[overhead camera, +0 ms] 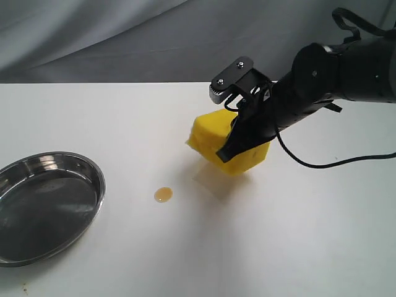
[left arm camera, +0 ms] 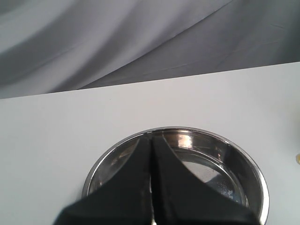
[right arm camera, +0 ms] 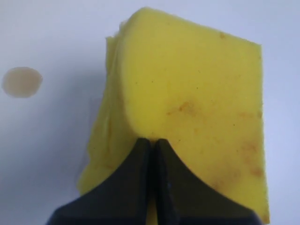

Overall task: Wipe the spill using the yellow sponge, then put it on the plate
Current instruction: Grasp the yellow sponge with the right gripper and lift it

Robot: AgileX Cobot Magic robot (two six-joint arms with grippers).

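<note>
Item 1, right gripper (right arm camera: 152, 143): we record its two black fingers drawn together to a thin seam, with the tips sunk into the edge of the yellow sponge (overhead camera: 207, 135). We take it that a fold of foam is pinched between them, though the wrist view hides how much.

Item 2, yellow sponge: a thick block with brownish stains, right of centre in the exterior view. It is tilted and seemingly clear of the table (overhead camera: 297, 235), with a faint shadow below it.

Item 3, the spill (overhead camera: 163, 194): a small round amber drop, below and left of the sponge and apart from it. Its outline is whole, so we judge it not yet wiped.

Item 4, the plate (overhead camera: 101, 189): shiny steel, in the lower left corner of the frame, well apart from the sponge, with no sponge in it.

Item 5, left gripper (left arm camera: 151, 138): its fingers are closed on each other, holding nothing, and it is held back from the plate, pointing nearly level.

Progress: the pickup appears done. We count the wiping and the placing on the plate as both remaining.
</note>
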